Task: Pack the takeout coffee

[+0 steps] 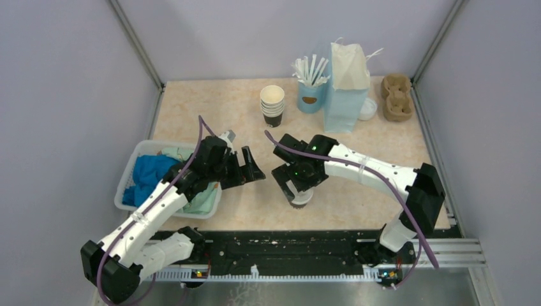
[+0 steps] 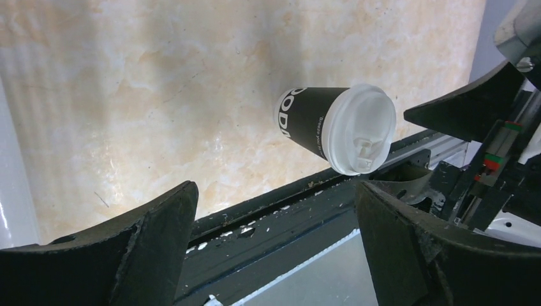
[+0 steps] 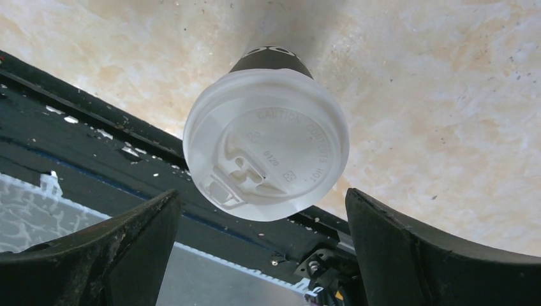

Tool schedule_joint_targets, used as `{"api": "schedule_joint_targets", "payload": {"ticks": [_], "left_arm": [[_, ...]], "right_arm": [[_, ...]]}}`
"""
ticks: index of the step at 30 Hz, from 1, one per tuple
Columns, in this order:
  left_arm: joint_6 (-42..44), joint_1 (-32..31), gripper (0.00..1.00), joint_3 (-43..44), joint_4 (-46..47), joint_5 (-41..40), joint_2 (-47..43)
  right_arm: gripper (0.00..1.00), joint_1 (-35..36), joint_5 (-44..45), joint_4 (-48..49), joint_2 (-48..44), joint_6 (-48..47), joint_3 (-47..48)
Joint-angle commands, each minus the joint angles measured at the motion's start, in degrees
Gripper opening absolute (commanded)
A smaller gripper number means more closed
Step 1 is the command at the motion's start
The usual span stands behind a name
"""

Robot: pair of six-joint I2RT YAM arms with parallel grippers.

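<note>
- The takeout coffee (image 3: 266,153) stands upright on the table (image 1: 223,108), lower middle of the overhead view, just beside the black rail (image 1: 287,250) along the near edge. Its white lid is on, with the black band showing below it.
- The right hand (image 1: 295,186) hangs straight above it, spread wide, one finger on either side of the lid and not touching it as far as we can tell. We'd guess it's lined up like that for a top-down grab.
- The left hand (image 1: 247,169) is spread wide too and holds nothing. It points at the cup from the left with a clear gap between them. Maybe it's there to steady things, hard to say.
- The blue paper bag (image 1: 348,89) stands upright at the upper right, with the cardboard carrier (image 1: 397,95) near it. We reckon one of those is where the coffee ends up.
- The table top is beige and marbled, a bit speckled near the rail, with plain grey walls on three sides. There's a stack of lidless cups (image 1: 272,105) and a cup of white sticks (image 1: 311,89) at the upper middle, and a basket of cloths (image 1: 127,185) on the left.
</note>
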Motion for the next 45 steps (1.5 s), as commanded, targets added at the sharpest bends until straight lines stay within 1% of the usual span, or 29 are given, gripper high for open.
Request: {"api": "schedule_joint_targets", "payload": {"ticks": [1,6,15,23,31,36,39,41,45], "left_arm": [[-1.1,0.1,0.98,0.0,0.1,-1.3,-1.7],[-1.2,0.1,0.98,0.3,0.2,-1.1,-1.3],[-0.8,0.1,0.98,0.4,0.6,-0.3,-0.6],[-0.2,0.0,0.98,0.8,0.5,-0.1,-0.3],[0.2,0.1,0.98,1.1,0.8,0.3,0.3],[0.7,0.0,0.98,1.7,0.6,0.5,0.6],[1.3,0.2,0.98,2.4,0.6,0.5,1.1],[1.9,0.1,0.98,3.0,0.6,0.6,1.8],[3.2,0.3,0.98,4.7,0.6,1.0,3.8]], "right_arm": [[0.96,0.7,2.4,-0.3,0.6,-0.8,3.1],[0.89,0.8,2.9,-0.6,2.1,-1.2,3.5],[0.9,0.8,2.1,1.3,2.3,-1.4,2.2],[0.82,0.8,2.5,1.8,2.6,-1.0,1.0],[0.81,0.8,3.0,2.3,2.9,-0.8,-0.1],[0.81,0.3,7.9,1.1,2.1,2.2,-1.2],[0.81,-3.6,9.8,1.3,-1.1,3.8,-4.7],[0.81,-8.4,11.3,1.7,-5.4,4.2,-8.0],[0.8,-23.9,14.2,3.7,-13.6,1.8,-16.0]]}}
